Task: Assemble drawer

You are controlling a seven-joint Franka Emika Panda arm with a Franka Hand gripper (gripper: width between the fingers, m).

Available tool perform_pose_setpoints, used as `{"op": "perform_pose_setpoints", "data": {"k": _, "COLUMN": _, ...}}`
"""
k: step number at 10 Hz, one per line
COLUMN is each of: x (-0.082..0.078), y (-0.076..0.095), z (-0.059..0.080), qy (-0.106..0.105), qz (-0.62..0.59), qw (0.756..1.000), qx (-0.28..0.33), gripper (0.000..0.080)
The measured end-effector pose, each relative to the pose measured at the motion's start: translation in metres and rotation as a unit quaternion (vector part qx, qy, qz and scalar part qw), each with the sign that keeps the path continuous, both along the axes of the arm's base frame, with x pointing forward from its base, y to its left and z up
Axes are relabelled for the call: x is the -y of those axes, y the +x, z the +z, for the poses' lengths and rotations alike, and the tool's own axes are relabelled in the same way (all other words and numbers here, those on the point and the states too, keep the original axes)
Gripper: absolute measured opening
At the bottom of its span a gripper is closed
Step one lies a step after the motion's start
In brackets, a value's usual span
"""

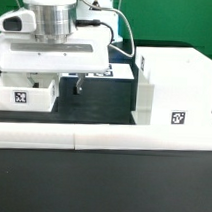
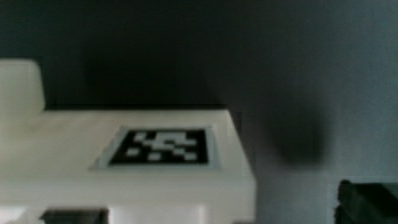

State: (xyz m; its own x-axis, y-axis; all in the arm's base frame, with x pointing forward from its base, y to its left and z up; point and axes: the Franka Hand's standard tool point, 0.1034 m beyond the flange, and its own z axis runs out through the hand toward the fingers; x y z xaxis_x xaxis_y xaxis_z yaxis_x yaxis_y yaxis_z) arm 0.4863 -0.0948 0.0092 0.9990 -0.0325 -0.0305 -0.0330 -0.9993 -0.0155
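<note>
Drawer shell (image 1: 175,87), white and boxy (2 tags (image 1: 178,119) visible), stands upright; tool (image 1: 80,89) grip cannot be told.

The shell (image 1: 175,87) was white, with black-and-white patterned square tags (image 1: 179,118). The tray (image 1: 42,95) was white too, tagged alike. The worktop (image 1: 100,189) was black, the low wall (image 1: 102,142) white.

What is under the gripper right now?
Below the gripper, the wrist view shows a white drawer part bearing a square tag, dark table beyond. Its inside and lower faces are hidden.
</note>
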Motion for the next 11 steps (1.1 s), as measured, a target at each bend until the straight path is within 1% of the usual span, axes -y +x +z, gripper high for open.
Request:
{"op": "perform_pose_setpoints", "data": {"k": 2, "x": -0.0022, "y": -0.0029, "z": -0.0021, "qy": -0.001, "qz": 0.001, "qw": 1.0, "qx": 0.002, "gripper": 0.0648}}
{"op": "perform_pose_setpoints", "data": {"k": 3, "x": -0.0036, "y": -0.0028, "z": -0.0023, "qy": -0.001, "qz": 0.001, "qw": 1.0, "qx": 0.002, "gripper": 0.0625}}
{"op": "perform_pose_setpoints", "data": {"k": 4, "x": -0.0033, "y": -0.0028, "z": -0.0023, "qy": -0.001, "qz": 0.001, "qw": 1.0, "qx": 0.002, "gripper": 0.0625}}
{"op": "perform_pose_setpoints", "data": {"k": 5, "x": -0.0033, "y": -0.0028, "z": -0.0023, "qy": -0.001, "qz": 0.001, "qw": 1.0, "qx": 0.002, "gripper": 0.043}}
{"op": "perform_pose_setpoints", "data": {"k": 6, "x": -0.0034, "y": -0.0028, "z": -0.0023, "qy": -0.001, "qz": 0.001, "qw": 1.0, "qx": 0.002, "gripper": 0.043}}
{"op": "perform_pose_setpoints", "data": {"k": 7, "x": -0.0034, "y": -0.0028, "z": -0.0023, "qy": -0.001, "qz": 0.001, "qw": 1.0, "qx": 0.002, "gripper": 0.023}}
{"op": "perform_pose_setpoints", "data": {"k": 8, "x": -0.0034, "y": -0.0027, "z": -0.0022, "qy": -0.001, "qz": 0.001, "qw": 1.0, "qx": 0.002, "gripper": 0.007}}
{"op": "perform_pose_setpoints", "data": {"k": 9, "x": -0.0034, "y": -0.0027, "z": -0.0023, "qy": -0.001, "qz": 0.002, "qw": 1.0, "qx": 0.002, "gripper": 0.007}}
{"op": "perform_pose_setpoints", "data": {"k": 10, "x": -0.0034, "y": -0.0027, "z": -0.0023, "qy": -0.001, "qz": 0.002, "qw": 1.0, "qx": 0.002, "gripper": 0.0041}}
{"op": "perform_pose_setpoints", "data": {"k": 11, "x": -0.0034, "y": -0.0027, "z": -0.0023, "qy": -0.001, "qz": 0.002, "qw": 1.0, "qx": 0.002, "gripper": 0.0041}}
